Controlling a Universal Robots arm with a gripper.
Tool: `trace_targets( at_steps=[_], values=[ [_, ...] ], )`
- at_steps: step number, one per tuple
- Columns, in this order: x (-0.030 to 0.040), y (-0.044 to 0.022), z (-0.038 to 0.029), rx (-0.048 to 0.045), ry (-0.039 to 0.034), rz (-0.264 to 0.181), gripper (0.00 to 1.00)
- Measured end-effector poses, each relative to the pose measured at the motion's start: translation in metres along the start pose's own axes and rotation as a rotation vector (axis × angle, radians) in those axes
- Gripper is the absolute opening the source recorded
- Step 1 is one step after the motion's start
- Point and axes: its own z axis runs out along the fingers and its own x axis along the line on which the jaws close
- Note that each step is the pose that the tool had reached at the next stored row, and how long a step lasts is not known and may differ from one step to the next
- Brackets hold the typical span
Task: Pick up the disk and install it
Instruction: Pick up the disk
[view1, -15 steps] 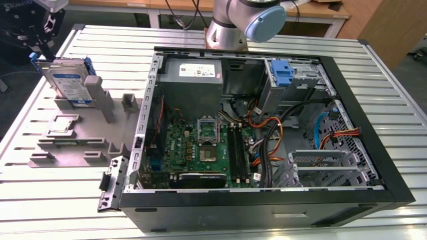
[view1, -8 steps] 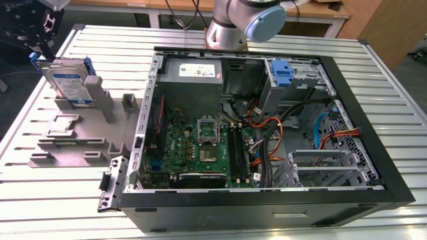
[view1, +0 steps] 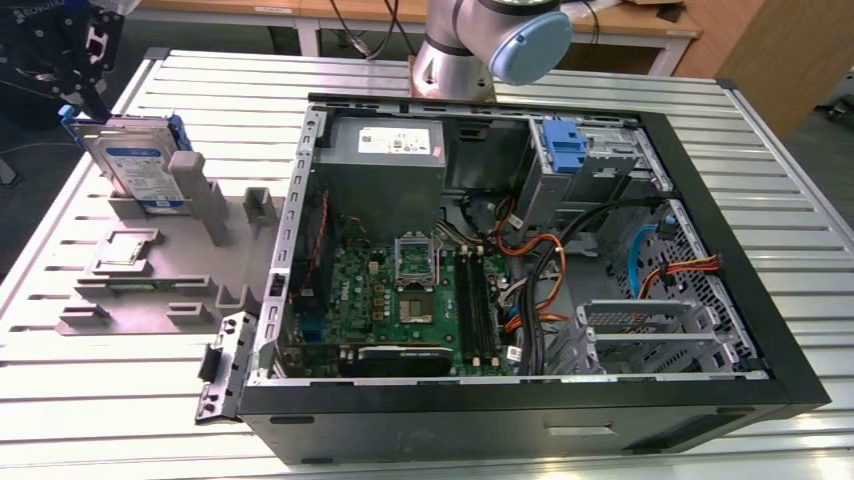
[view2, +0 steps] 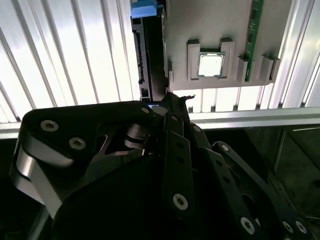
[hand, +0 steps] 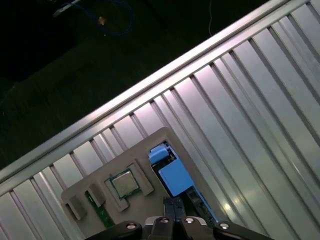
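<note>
disk (view1: 138, 165): stood upright in grey holder (view1: 147, 290), at 10 o'clock of open case (view1: 534, 420) in exterior view. gripper (view1: 80, 95): positioned at its 11 o'clock corner; shut; whether it grips anything cannot be told.

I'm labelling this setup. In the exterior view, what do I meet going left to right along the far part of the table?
disk → power supply → blue bracket

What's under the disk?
A grey stand on the table, with the disk standing on edge in it. The stand covers the disk's bottom edge.
</note>
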Motion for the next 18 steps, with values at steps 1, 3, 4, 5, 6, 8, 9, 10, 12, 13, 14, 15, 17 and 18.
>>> trace_targets(
  at_steps=[1, 3, 4, 5, 6, 8, 9, 10, 12, 13, 14, 15, 17, 18],
  values=[
    [0.0000, 0.0000, 0.0000, 0.0000, 0.0007, -0.018, 0.10],
    [0.0000, 0.0000, 0.0000, 0.0001, 0.0019, -0.054, 0.10],
    [0.0000, 0.0000, 0.0000, 0.0001, 0.0025, -0.072, 0.10],
    [0.0000, 0.0000, 0.0001, 0.0001, 0.0032, -0.090, 0.10],
    [0.0000, 0.0000, 0.0001, 0.0002, 0.0037, -0.108, 0.10],
    [0.0000, 0.0000, 0.0003, 0.0002, 0.0051, -0.145, 0.10],
    [0.0000, 0.0000, 0.0004, 0.0002, 0.0057, -0.163, 0.10],
    [0.0000, 0.0000, 0.0004, 0.0002, 0.0064, -0.181, 0.10],
    [0.0000, 0.0000, 0.0008, 0.0001, 0.0074, -0.214, 0.10],
    [0.0001, 0.0001, 0.0010, -0.0001, 0.0072, -0.224, 0.10],
    [0.0005, 0.0009, 0.0012, -0.0004, 0.0070, -0.229, 0.10],
    [0.0015, 0.0028, 0.0016, -0.0004, 0.0069, -0.231, 0.10],
    [0.0037, 0.0080, 0.0021, -0.0005, 0.0068, -0.232, 0.10],
    [0.0042, 0.0096, 0.0025, -0.0004, 0.0067, -0.233, 0.10]
  ],
)
